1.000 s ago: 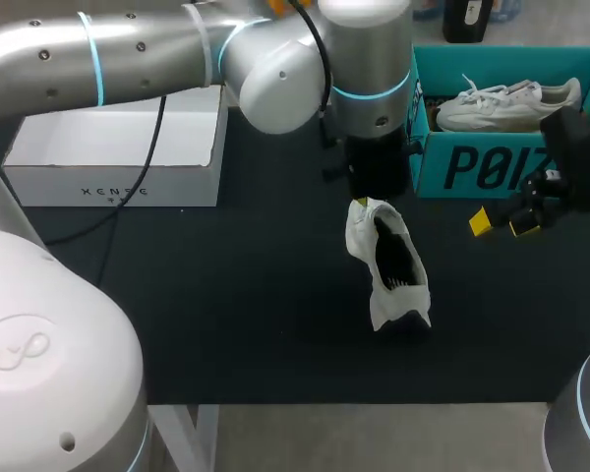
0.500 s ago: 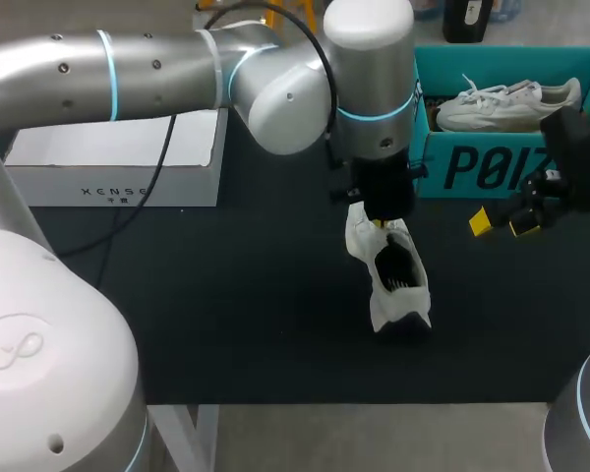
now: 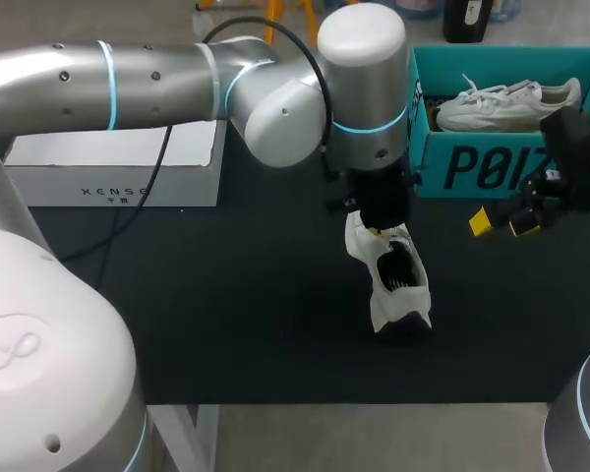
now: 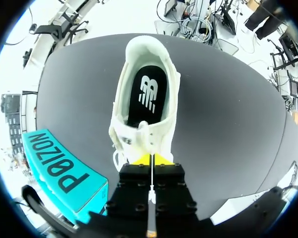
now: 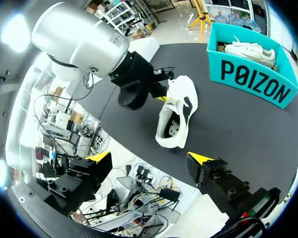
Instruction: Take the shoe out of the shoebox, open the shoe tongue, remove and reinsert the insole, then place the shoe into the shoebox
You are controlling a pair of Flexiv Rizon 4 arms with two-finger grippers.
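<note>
Left gripper (image 4: 151,159): jaws closed tip to tip, against the tongue end of the white shoe (image 4: 154,64); any pinch not discernible. Shoe: upright on the black table (image 3: 226,295), toe away, near the teal shoebox (image 3: 472,167). Right gripper (image 5: 149,161): jaws spread, empty, well apart.

Head view's kinda useless here: the left arm (image 3: 369,128) sits right over the shoe (image 3: 395,280), covering its toe end. From the left wrist, the left gripper (image 4: 151,159) blocks the toe too, and whether the yellow tips actually pinch the tongue is anyone's guess. The teal shoebox (image 3: 472,167) runs off the edge, its wall hiding the second sneaker's (image 3: 506,103) sole. The white box (image 3: 118,162) is half behind the arm.
</note>
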